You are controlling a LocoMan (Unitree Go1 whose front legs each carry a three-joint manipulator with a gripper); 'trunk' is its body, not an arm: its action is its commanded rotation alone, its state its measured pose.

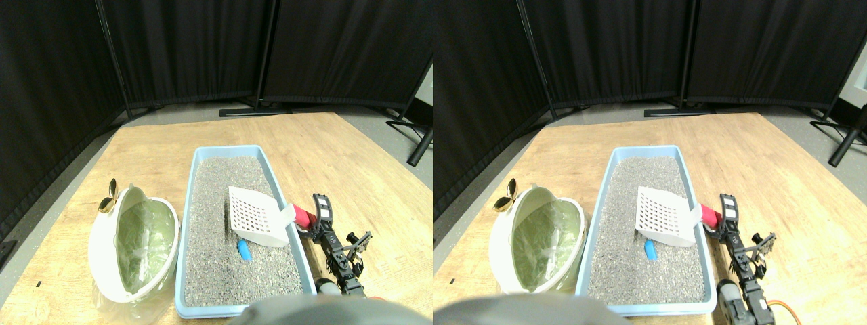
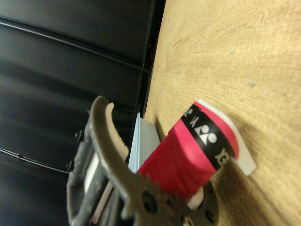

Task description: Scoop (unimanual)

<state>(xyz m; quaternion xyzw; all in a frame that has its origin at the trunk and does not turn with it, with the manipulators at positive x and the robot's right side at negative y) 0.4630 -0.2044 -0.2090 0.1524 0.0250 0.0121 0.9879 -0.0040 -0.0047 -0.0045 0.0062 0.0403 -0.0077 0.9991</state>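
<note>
At lower right, the right gripper [image 1: 315,215] is open beside the white slotted plastic scoop's [image 1: 254,217] red-wrapped handle [image 2: 188,157]; scoop rests in the light-blue litter tray [image 1: 186,271].

Scoop [image 1: 255,217] hides part of blue pellet [image 1: 244,251]; claw [image 1: 318,215] grip unclear.

A light blue litter tray [image 1: 296,250] of grey litter is sitting at lower centre on the wooden surface [image 1: 325,145]. A white slotted scoop [image 1: 256,217] is lying inside, its red-wrapped handle [image 1: 305,218] crossing the right rim beside the pincer [image 1: 322,211]. A small blue object [image 1: 244,250] is lying just below the scoop. A white lined bin [image 1: 135,240] is standing at lower left.
</note>
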